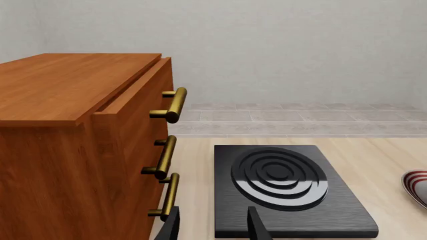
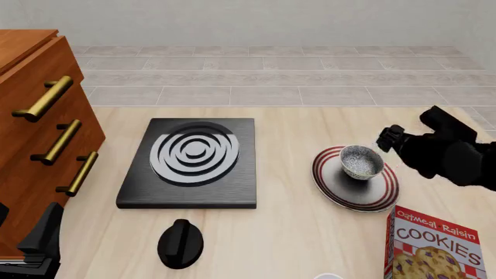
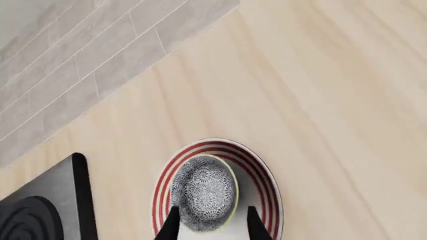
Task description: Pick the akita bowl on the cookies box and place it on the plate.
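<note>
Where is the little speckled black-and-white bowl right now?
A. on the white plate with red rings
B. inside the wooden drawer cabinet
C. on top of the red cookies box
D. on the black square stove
A. The small round speckled black-and-white bowl sits over the round white plate with red rings in the front view, and the right wrist view shows it inside the plate's rim, well away from the red cardboard cookies box.
</note>
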You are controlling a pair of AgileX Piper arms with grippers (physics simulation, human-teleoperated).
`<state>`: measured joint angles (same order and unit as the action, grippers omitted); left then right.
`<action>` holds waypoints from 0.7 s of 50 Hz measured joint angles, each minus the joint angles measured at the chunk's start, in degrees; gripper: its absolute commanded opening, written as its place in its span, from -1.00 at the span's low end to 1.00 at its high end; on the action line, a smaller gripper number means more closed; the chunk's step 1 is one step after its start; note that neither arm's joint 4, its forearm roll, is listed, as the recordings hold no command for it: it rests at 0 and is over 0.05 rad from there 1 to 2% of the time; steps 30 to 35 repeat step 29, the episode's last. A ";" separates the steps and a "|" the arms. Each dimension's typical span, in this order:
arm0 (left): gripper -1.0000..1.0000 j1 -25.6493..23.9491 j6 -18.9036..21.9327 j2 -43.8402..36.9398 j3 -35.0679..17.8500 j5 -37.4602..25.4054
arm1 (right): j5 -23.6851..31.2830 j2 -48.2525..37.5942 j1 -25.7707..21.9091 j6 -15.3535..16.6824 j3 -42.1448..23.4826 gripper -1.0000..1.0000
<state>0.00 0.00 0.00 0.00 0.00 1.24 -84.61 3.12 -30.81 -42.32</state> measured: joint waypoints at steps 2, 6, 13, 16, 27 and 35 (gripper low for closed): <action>1.00 0.00 0.00 0.00 0.00 0.00 | 1.66 3.15 -0.06 0.32 0.31 1.00; 1.00 0.00 0.00 0.00 0.00 0.00 | 5.78 10.37 -0.28 0.84 0.65 1.00; 1.00 0.00 0.00 0.00 0.00 0.00 | 13.86 23.07 -0.32 1.99 0.05 1.00; 1.00 0.00 0.00 0.00 0.00 0.00 | 17.19 28.07 -0.22 2.39 -0.41 1.00; 1.00 0.00 0.00 0.00 0.00 0.00 | 27.22 42.54 0.77 3.96 -2.42 1.00; 1.00 0.00 0.00 0.00 0.00 0.00 | 28.80 44.78 1.10 4.53 -2.90 1.00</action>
